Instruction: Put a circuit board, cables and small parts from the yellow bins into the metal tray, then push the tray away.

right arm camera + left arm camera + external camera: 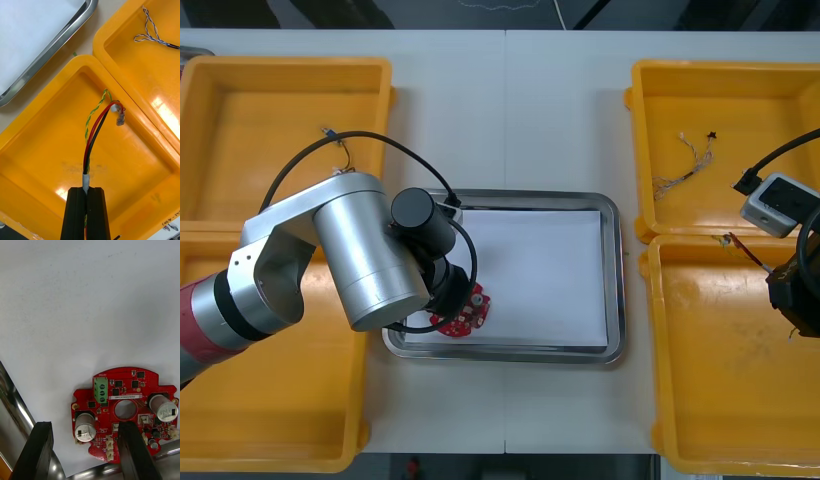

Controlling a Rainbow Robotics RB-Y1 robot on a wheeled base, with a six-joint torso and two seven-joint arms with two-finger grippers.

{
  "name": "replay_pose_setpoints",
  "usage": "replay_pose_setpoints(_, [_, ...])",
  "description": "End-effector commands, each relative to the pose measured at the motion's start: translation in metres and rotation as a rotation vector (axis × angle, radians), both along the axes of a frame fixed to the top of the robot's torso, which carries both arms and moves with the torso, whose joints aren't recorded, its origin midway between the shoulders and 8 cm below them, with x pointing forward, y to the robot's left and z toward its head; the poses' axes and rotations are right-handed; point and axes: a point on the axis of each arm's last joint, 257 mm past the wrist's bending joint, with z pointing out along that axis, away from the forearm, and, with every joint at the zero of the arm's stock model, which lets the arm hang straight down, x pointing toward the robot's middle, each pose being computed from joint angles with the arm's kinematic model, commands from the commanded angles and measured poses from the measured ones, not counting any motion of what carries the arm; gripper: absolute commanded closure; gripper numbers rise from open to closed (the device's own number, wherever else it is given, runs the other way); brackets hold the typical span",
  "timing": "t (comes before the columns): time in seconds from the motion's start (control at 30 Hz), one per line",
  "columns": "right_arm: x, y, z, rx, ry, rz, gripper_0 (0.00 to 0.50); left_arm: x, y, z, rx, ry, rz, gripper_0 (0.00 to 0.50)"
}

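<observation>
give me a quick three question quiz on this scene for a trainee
1. True or false: the red circuit board lies inside the metal tray.
2. What is the right gripper shut on?
A. a twisted blue and white cable
B. a red, black and yellow-green cable
C. nothing
3. Fill in: the left gripper, over the board at the tray's near left corner, is ____.

Key: 1 true; 2 B; 3 open.
</observation>
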Motion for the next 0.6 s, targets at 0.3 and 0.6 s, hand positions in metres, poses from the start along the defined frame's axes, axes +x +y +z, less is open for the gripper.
replay_pose_setpoints(0.3, [0.001,0.015,0.006,-0.031,-0.003,0.058,0.500,0.008,0.015,0.066,-0.052,-0.013,0.019,0.000])
replay_pose_setpoints(0.6, [0.011,0.062,0.006,-0.108,-0.005,0.234,0.500,0.005,0.049,0.133,-0.099,-0.006,0.096,0.000])
